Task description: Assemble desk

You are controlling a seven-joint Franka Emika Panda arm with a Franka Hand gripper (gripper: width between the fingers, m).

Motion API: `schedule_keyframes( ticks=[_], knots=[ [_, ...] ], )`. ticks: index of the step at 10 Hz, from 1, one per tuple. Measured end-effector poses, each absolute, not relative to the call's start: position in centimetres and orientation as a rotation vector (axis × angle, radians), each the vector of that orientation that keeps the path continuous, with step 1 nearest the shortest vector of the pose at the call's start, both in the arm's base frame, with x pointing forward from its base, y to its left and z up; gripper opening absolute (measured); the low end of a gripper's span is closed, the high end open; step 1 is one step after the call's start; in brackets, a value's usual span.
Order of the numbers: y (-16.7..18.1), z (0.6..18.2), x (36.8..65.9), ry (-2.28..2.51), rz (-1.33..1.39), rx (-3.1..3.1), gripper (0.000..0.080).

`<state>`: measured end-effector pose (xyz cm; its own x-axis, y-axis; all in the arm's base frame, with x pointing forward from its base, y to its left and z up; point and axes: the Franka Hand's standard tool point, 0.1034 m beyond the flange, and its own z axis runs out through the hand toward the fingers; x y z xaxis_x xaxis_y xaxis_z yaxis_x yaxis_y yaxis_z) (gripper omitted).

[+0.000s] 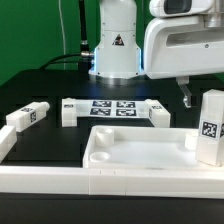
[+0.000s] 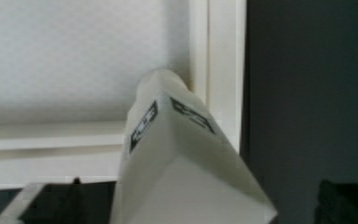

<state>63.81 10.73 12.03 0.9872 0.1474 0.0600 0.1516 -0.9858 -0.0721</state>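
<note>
On the black work surface, the desk panel (image 1: pixel 135 150) is lying rim-up against the white rail (image 1: pixel 60 180), probably so its corner sockets are facing the arm. One leg (image 1: pixel 211 127) is standing upright at the panel's corner on the exterior view's right, likely seated in a socket; in the wrist view it (image 2: pixel 185 150) is sitting between the fingers. Three more legs (image 1: pixel 27 116) (image 1: pixel 67 111) are waiting well apart. The gripper (image 1: pixel 186 95) is hanging just beside the upright leg, jaws spread wide, gripping nothing.
</note>
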Motion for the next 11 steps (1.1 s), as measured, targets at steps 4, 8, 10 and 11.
schedule_keyframes(
  ticks=[4, 8, 10, 11],
  knots=[
    [10.70, 11.93, 63.96, -0.819, -0.103, -2.976, 0.0649],
    [10.55, 11.92, 63.98, -1.170, -0.112, -2.866, 0.0526],
    [10.56, 11.92, 63.98, -1.162, -0.112, -2.867, 0.0387],
    [10.56, 11.92, 63.98, -1.162, -0.112, -2.867, 0.0289]
  ],
)
